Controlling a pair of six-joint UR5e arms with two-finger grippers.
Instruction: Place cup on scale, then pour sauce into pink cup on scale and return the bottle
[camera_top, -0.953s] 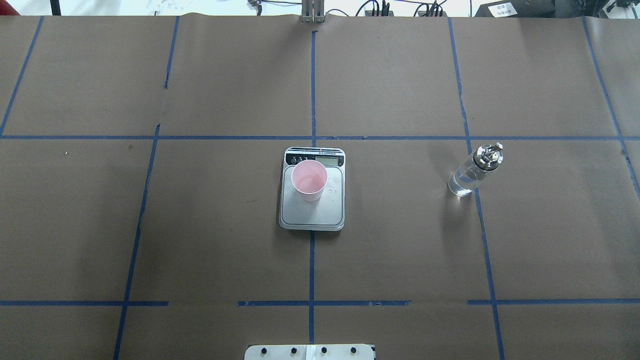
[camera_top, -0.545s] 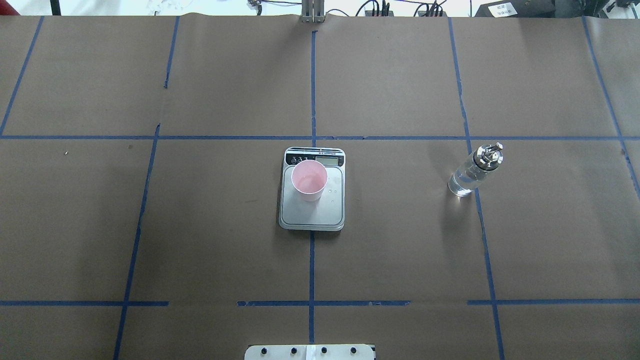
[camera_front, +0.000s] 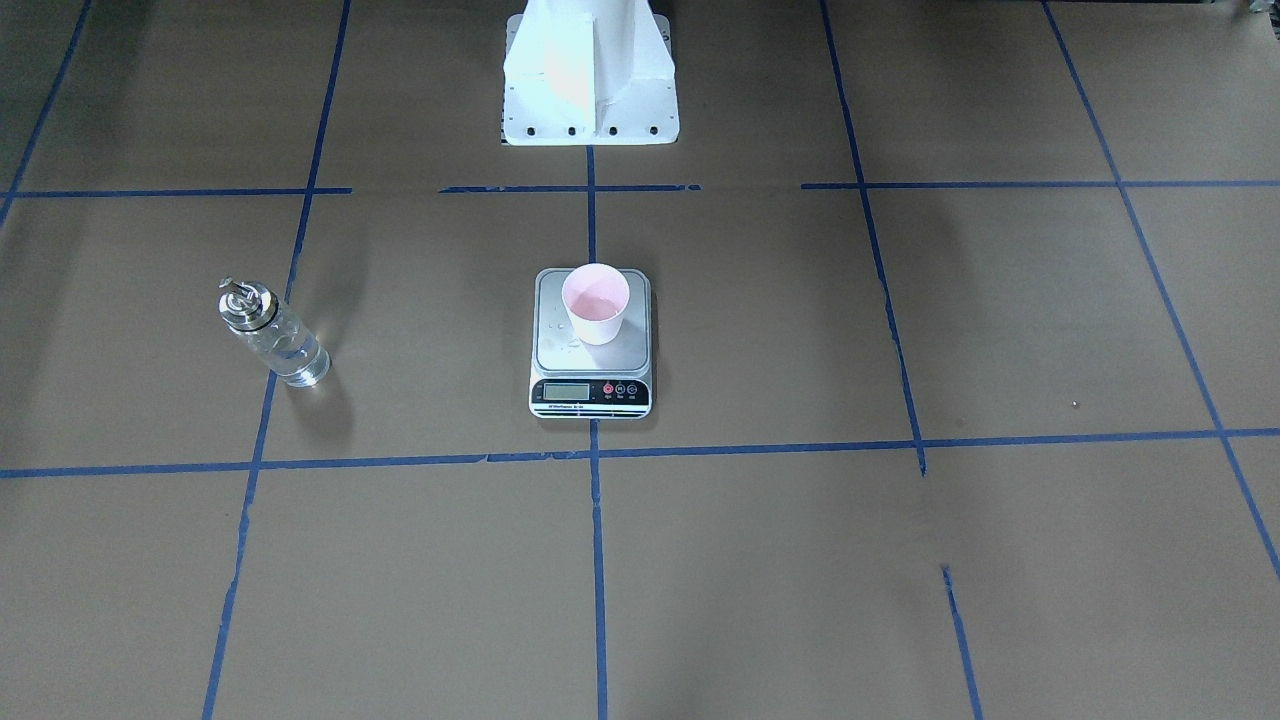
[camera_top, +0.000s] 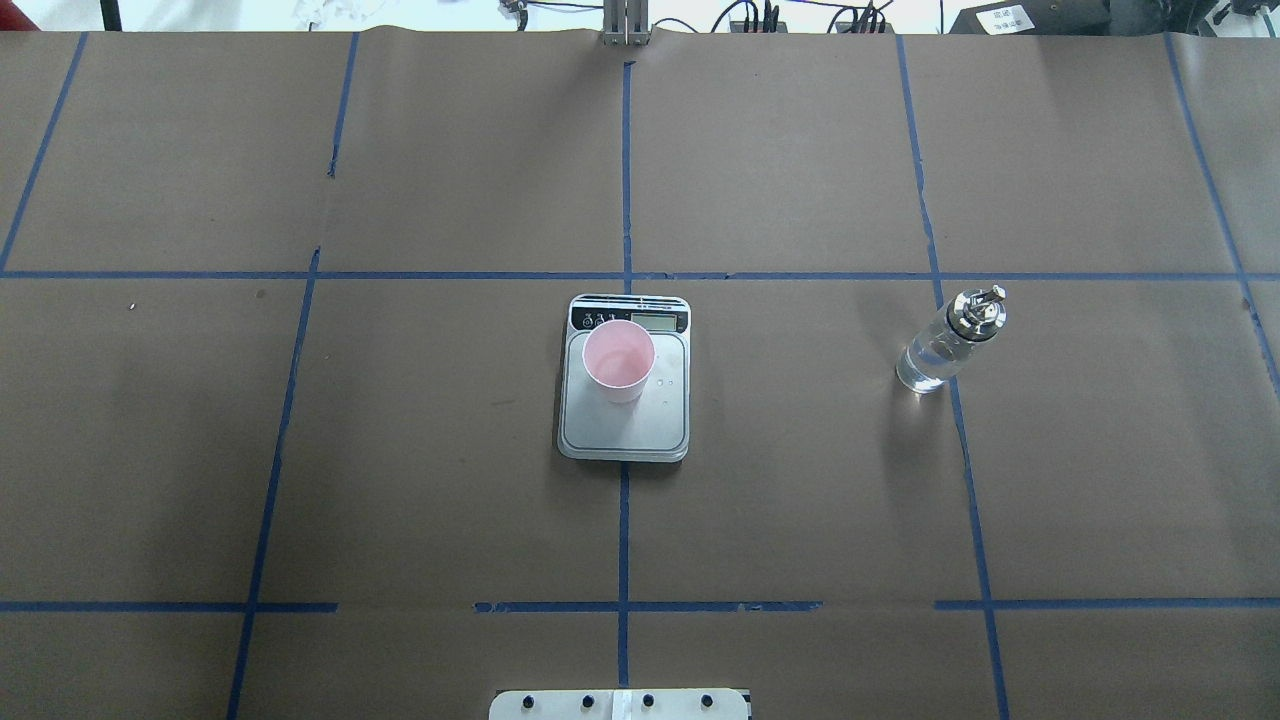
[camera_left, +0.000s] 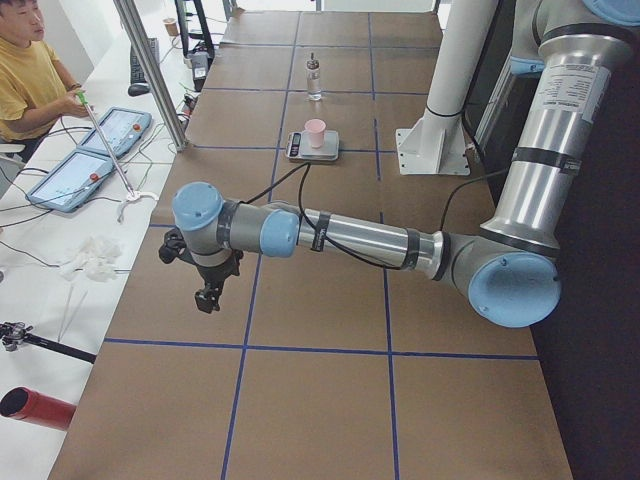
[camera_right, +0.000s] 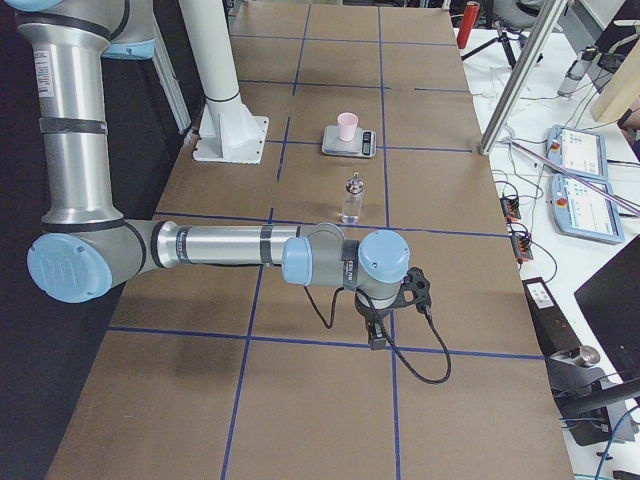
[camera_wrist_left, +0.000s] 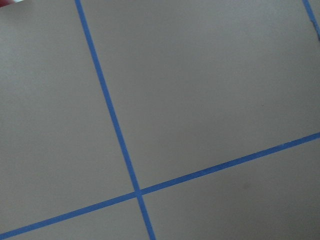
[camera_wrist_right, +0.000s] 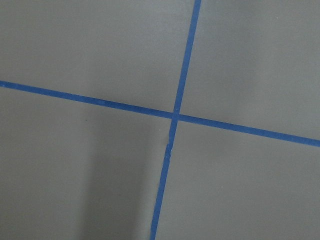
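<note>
One scale, one bottle and one cup on the table (camera_top: 400, 450).
The scale (camera_top: 625, 430) lies mid-table, its long axis running away from the robot and its display at the far end, the print too small to read. The bottle (camera_top: 940, 345) stands upright well to the scale's right, spout up. The cup (camera_top: 619, 358) sits mouth-up on the plate, nearer the display. The left gripper (camera_left: 207, 298) and right gripper (camera_right: 378, 335) hang over the table's ends; whether their fingers are apart or together, I cannot tell.

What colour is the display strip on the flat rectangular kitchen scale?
Black. The display strip contrasts with the silver-grey metal scale. Best in the exterior front-facing view.
</note>
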